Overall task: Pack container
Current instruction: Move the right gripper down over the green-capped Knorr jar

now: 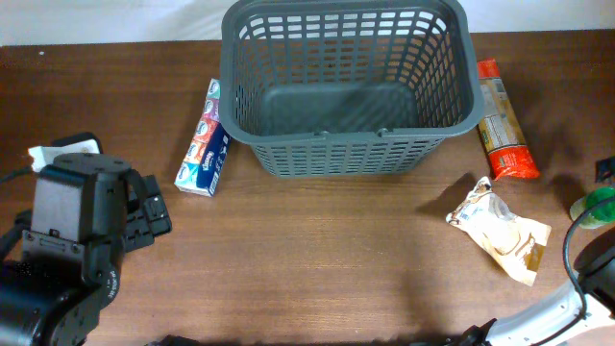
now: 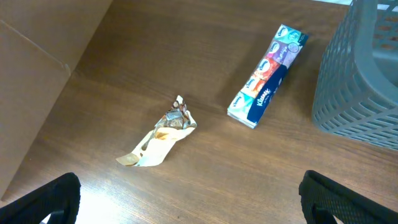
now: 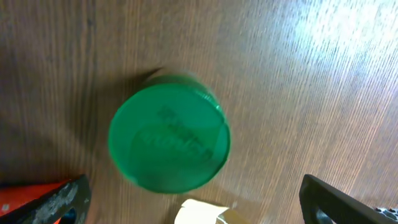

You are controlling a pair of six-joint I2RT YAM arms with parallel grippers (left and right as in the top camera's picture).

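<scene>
table, wood | container, grey basket, ahead-right of left fingers, these spread, gripping nothing | tissue pack, ahead of left fingers, beside container | green lid, just ahead of right fingers, these spread, gripping nothing

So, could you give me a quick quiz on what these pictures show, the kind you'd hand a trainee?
1. True or false: the large dark grey plastic lattice basket already holds a package.
2. Fill in: in the right wrist view, above a round green plastic lid, the right jaws stand ____ (open or shut).
3. In the overhead view, what lies just left of the basket?
A) the green lid
B) the long blue-and-white tissue pack
C) nothing at all

Key: 1 false, the basket is empty; 2 open; 3 B.
</scene>
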